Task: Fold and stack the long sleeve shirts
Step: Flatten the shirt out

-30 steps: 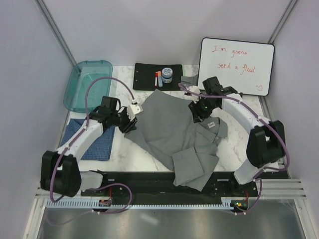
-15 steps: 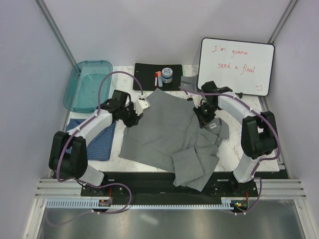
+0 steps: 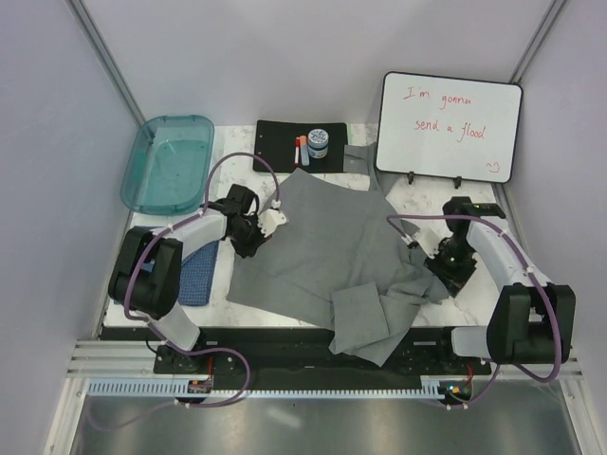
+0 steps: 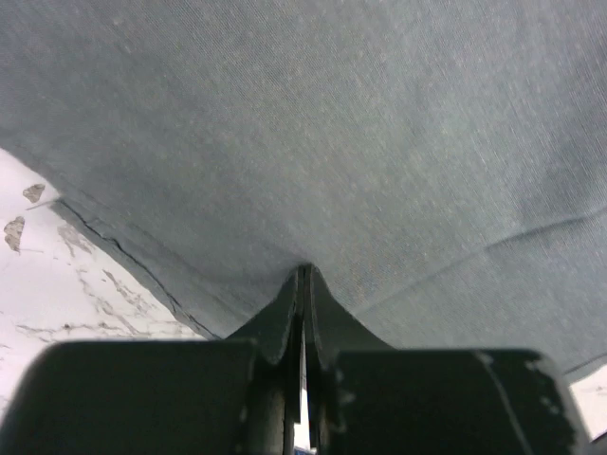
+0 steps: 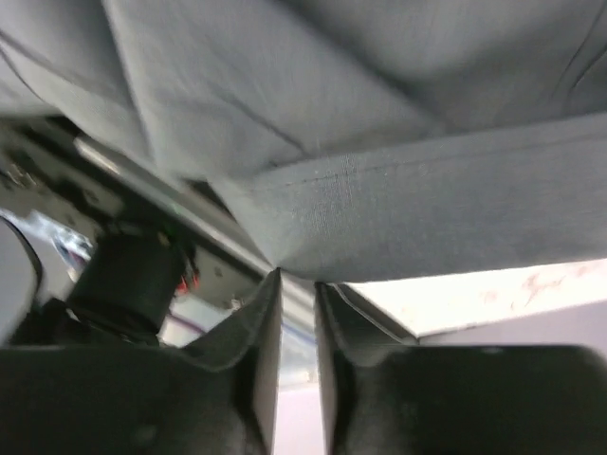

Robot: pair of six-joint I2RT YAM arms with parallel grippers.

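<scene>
the grey shirt [image 3: 322, 242] lies spread over the middle of the desk [image 3: 422, 194], rumpled and doubled at its near right, with one flap hanging past the near edge. the left fingers [image 4: 275, 332] are clenched on its left edge, cloth puckered at their tips. the right fingers [image 5: 256, 332] stand a slit apart at a hemmed fold on its right side; whether they pinch it i cannot tell. the blue shirt [image 3: 194, 277] lies folded at the left, partly under the left arm [image 3: 204, 227]. behind are a teal tray [image 3: 133, 180], a black mat [image 3: 275, 142] bearing a jar [image 3: 318, 142], and a whiteboard [image 3: 446, 123].
</scene>
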